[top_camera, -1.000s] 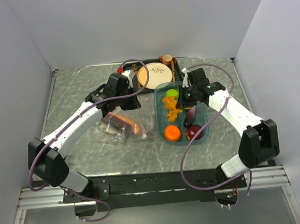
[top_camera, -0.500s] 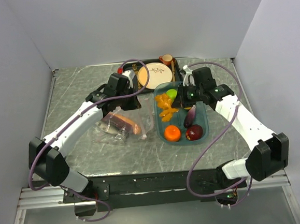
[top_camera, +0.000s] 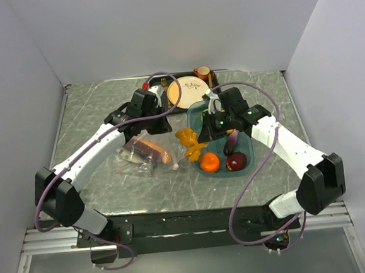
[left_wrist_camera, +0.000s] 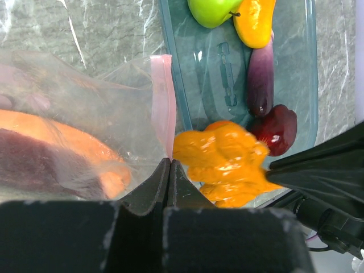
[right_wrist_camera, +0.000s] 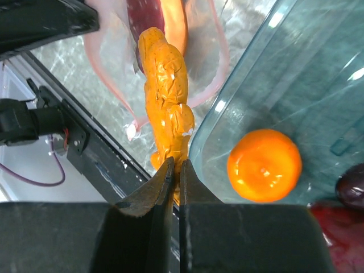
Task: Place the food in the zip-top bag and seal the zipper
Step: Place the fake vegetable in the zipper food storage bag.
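Observation:
The clear zip-top bag (top_camera: 147,153) lies left of centre with a brownish-orange piece (top_camera: 152,149) and the grey fish (top_camera: 132,155) inside. My left gripper (top_camera: 163,123) (left_wrist_camera: 169,162) is shut on its pink zipper (left_wrist_camera: 163,102), holding the mouth up. My right gripper (top_camera: 203,132) (right_wrist_camera: 177,162) is shut on an orange-yellow piece (top_camera: 189,143) (right_wrist_camera: 166,94) and holds it over the teal tray's left rim, just outside the bag's mouth (right_wrist_camera: 219,62). The orange (top_camera: 209,163), red apple (top_camera: 236,162) and eggplant (top_camera: 231,142) lie in the tray. The green apple (left_wrist_camera: 213,10) shows in the left wrist view.
The teal oval tray (top_camera: 250,158) sits right of centre. Behind it a black tray holds the cream-and-orange plate (top_camera: 185,92) and a small cup (top_camera: 201,72). Grey walls stand on three sides.
My right gripper has carried the orange-yellow piece left, from inside the tray to its left rim beside the bag's mouth. The left arm has held still.

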Available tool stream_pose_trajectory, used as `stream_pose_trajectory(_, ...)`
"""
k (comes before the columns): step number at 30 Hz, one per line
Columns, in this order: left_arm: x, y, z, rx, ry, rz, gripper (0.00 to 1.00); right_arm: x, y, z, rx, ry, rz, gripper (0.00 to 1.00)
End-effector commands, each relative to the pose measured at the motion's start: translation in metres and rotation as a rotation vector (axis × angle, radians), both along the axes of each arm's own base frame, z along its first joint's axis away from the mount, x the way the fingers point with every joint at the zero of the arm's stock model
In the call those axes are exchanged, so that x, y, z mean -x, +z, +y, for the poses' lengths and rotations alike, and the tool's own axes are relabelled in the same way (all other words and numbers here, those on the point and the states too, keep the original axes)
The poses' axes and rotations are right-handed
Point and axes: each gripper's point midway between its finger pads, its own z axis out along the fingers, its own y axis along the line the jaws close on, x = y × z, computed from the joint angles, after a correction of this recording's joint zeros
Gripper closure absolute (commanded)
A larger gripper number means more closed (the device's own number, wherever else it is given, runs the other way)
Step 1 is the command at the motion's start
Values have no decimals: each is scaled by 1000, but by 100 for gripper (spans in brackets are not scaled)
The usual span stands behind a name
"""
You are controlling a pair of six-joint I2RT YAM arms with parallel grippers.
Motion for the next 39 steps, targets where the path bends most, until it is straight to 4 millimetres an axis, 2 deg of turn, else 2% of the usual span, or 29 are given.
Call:
stream_pose_trajectory(1,-4,13,-4,24,-6,-44,99,0,-4,15,-35,46,6,97)
stream_pose_trajectory(4,1,12,-3,25,-18,-34,99,-8,-6,26,-46,55,15,97)
stream_pose_trajectory(11,12,23,-8,80,-67,-47,99,-33,-17,47,-66,74,41,97)
stream_pose_trajectory(16,14,14,-4,44,-64,-24,99,-47,-11,65,-125,71,32,96)
stream_pose_trajectory(19,15,17,-5,51,-72,-26,99,-56,-9,72,-154,59,36,96)
stream_pose_trajectory(30,11,23,-10,75,-65,-29,99,-65,-9,101,-210,-13,40,93)
stream_pose_trajectory(36,10,32,-7,76,-56,-53,99,-60,-23,117,-198,-46,57,89)
stream_pose_trajectory(39,10,35,-5,80,-45,-65,99,-56,-30,121,-195,-58,62,83)
